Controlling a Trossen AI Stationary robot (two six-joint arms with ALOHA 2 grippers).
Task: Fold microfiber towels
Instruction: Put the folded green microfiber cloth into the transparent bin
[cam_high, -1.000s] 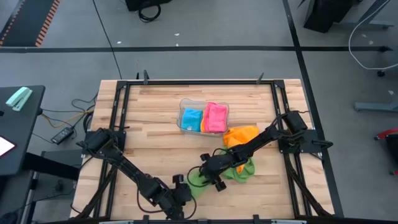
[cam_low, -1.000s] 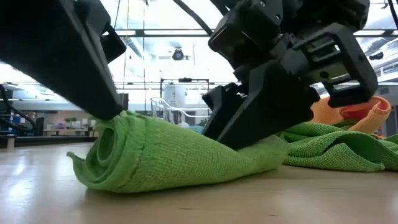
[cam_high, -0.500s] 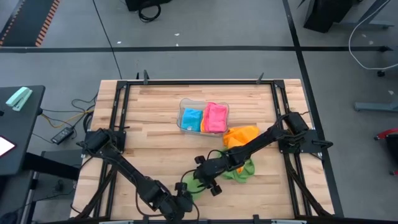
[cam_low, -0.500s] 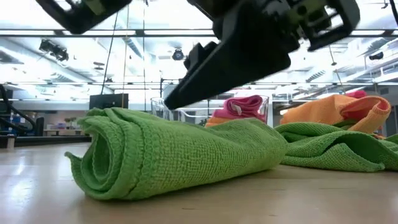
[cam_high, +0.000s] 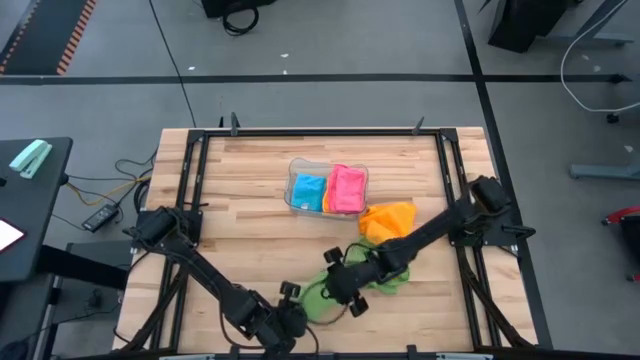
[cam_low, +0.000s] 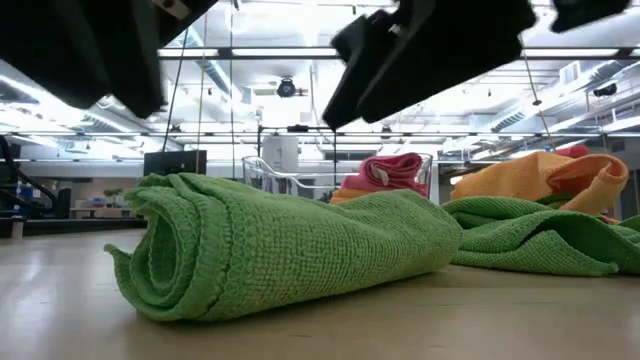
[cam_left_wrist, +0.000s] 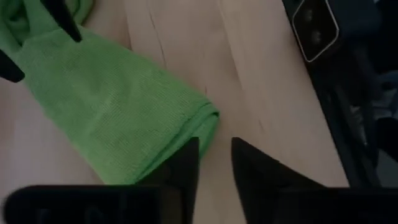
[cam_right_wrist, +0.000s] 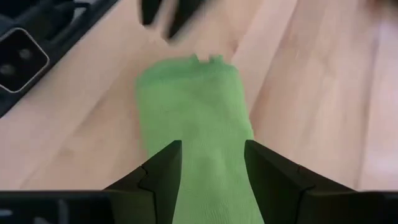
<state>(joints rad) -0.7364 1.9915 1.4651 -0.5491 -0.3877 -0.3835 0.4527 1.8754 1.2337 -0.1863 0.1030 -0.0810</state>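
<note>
The left gripper (cam_high: 291, 296) is positioned at the near edge of the worktop (cam_high: 250, 200), just beside the left end of the green towel (cam_high: 335, 285). In the left wrist view its jaws stand narrowly parted, above bare wood next to the towel's rolled corner, and hold nothing. In the low view both arms hang clear above the cloth without contact.

The green towel (cam_low: 290, 250) lies on the worktop near the front centre. It is folded over into a thick roll with the layered edge visible at the end; a second green towel lies loosely crumpled to its right, by the orange towel (cam_low: 545, 180).

The right gripper (cam_high: 345, 285) is located directly over the green towel, its arm reaching in diagonally from the right side of the worktop. In the right wrist view its jaws stand moderately apart, one on each side of the folded green strip (cam_right_wrist: 196, 118), above it and not closed on it.

A clear plastic tray (cam_high: 296, 185) sits at mid worktop, farther back. It contains a folded blue towel (cam_high: 309, 190) on the left and a folded pink towel (cam_high: 347, 188) on the right. The orange towel (cam_high: 388, 218) lies crumpled just beside the tray's right front corner, touching the second green towel's far edge.
</note>
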